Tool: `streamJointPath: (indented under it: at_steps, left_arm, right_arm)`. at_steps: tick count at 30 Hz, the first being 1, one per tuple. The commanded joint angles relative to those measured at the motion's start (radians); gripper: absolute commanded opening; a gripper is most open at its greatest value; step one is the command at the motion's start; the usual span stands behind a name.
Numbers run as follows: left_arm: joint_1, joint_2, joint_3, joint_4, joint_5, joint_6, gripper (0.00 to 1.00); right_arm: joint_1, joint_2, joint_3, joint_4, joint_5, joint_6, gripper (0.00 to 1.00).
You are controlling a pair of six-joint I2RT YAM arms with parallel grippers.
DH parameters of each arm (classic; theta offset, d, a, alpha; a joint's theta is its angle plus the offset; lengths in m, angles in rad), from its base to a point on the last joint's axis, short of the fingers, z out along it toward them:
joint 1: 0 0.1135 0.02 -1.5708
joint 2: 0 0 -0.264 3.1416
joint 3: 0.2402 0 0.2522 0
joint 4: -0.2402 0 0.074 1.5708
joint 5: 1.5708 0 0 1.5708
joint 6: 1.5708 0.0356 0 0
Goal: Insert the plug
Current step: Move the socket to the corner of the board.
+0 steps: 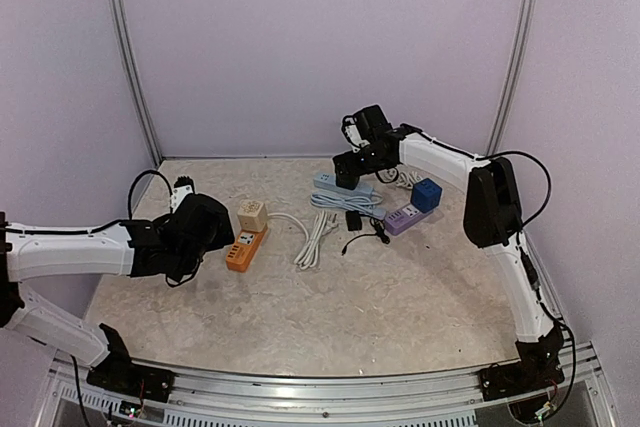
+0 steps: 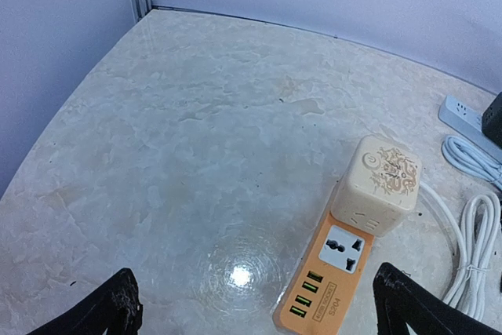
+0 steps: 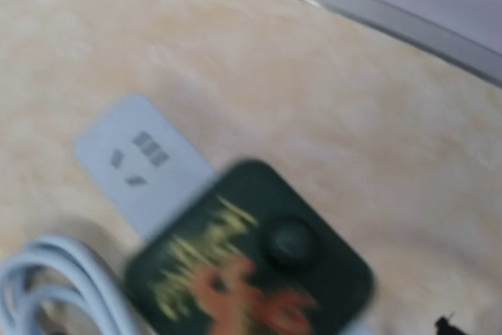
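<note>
A black cube plug (image 3: 251,256) with a gold and red print sits on a pale blue power strip (image 3: 141,162) at the back of the table. My right gripper (image 1: 349,161) hovers just above it. Its fingers stay out of the blurred right wrist view and nothing grips the cube. At the left, an orange power strip (image 2: 333,272) carries a cream cube plug (image 2: 376,184) on its far end. My left gripper (image 2: 263,321) stands open over bare table just left of the orange strip, both fingertips (image 2: 118,311) apart and empty.
A coiled white cable (image 1: 315,232) lies mid-table. Next to it are a small black plug (image 1: 353,219) with its lead, a purple power strip (image 1: 405,217) and a blue cube (image 1: 427,194). Walls close the back and both sides.
</note>
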Motion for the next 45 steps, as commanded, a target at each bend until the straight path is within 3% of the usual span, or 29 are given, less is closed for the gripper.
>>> streamJointPath:
  at_steps: [1, 14, 18, 23, 32, 45]
  left_arm:
    - [-0.019, 0.008, -0.012, -0.056, -0.02, -0.058, 0.99]
    - [-0.021, 0.021, -0.024, -0.087, -0.035, -0.116, 0.99]
    - [-0.021, 0.042, -0.027, -0.089, -0.037, -0.124, 0.99]
    - [-0.021, 0.049, -0.038, -0.08, -0.037, -0.132, 0.99]
    - [-0.018, 0.068, -0.039, -0.063, -0.04, -0.124, 0.99]
    - [-0.011, 0.075, -0.04, -0.048, -0.03, -0.117, 0.99]
  right_arm:
    - [0.008, 0.043, 0.005, 0.105, -0.079, -0.02, 1.0]
    - [0.008, 0.102, 0.005, 0.127, -0.04, -0.035, 0.96]
    - [0.007, 0.109, 0.01, 0.144, -0.061, -0.028, 0.91]
    - [0.008, 0.12, 0.012, 0.148, -0.101, -0.029, 0.77]
    - [0.019, 0.125, -0.008, 0.141, -0.103, -0.054, 0.78]
    - [0.028, 0.108, -0.037, 0.116, -0.17, -0.117, 0.6]
